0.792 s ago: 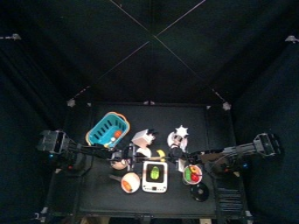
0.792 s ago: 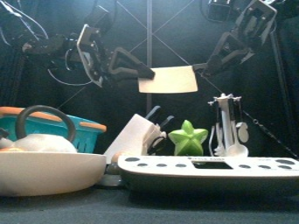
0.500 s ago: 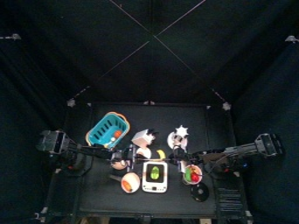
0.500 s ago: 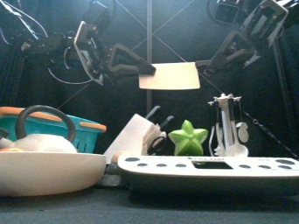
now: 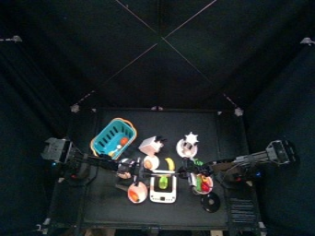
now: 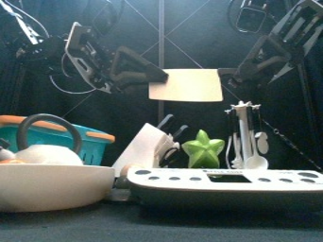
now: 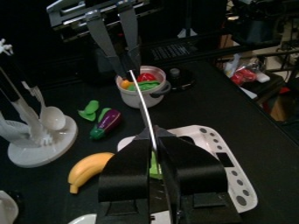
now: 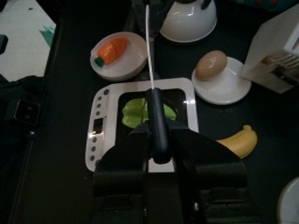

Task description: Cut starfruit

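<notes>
So the knife (image 6: 187,85) hangs high over the table with both of the 2 arms on it. The left gripper (image 7: 152,156) and right gripper (image 8: 158,142) each look clamped narrow on it. The starfruit (image 8: 140,112) lies on the white toy cooktop below, uncut. Next I'd guess both sides keep hold as the blade comes straight down onto the fruit.

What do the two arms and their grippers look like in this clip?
Both arms are black, jointed, with loose black cables looping beside them. The left gripper and right gripper each have two blocky matte black jaws. No markings are legible.
</notes>
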Robot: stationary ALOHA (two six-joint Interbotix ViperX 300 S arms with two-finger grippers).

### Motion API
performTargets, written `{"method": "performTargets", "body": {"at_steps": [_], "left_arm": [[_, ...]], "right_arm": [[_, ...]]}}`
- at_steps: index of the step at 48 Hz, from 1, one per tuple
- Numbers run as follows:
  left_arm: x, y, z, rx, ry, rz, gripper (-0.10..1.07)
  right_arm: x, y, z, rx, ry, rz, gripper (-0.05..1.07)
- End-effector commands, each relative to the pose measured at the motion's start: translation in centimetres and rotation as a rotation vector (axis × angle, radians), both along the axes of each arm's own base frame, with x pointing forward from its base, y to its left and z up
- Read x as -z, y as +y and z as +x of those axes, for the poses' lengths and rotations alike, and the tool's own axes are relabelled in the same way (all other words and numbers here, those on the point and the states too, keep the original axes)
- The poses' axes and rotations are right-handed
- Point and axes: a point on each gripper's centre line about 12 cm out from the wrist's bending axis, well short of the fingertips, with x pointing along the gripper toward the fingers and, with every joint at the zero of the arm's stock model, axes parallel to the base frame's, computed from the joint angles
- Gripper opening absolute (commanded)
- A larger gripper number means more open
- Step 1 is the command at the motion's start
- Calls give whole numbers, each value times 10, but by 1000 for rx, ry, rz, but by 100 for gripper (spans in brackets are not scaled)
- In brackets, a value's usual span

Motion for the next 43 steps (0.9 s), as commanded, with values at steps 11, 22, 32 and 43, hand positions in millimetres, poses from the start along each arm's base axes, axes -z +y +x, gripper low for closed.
{"method": "performTargets", "body": {"at_steps": [11, 22, 32, 43], "left_arm": [[3, -12, 5, 11, 8, -20, 44], [4, -15, 6, 9, 11, -31, 44], [14, -17, 9, -7, 40, -46, 44], [21, -20, 8, -21, 64, -65, 44]], "right_arm": [[10, 22, 3, -52, 44, 26, 52], [17, 32, -2, -75, 69, 45, 52], [21, 36, -2, -75, 86, 61, 52], [25, 39, -1, -72, 105, 75, 52]]}}
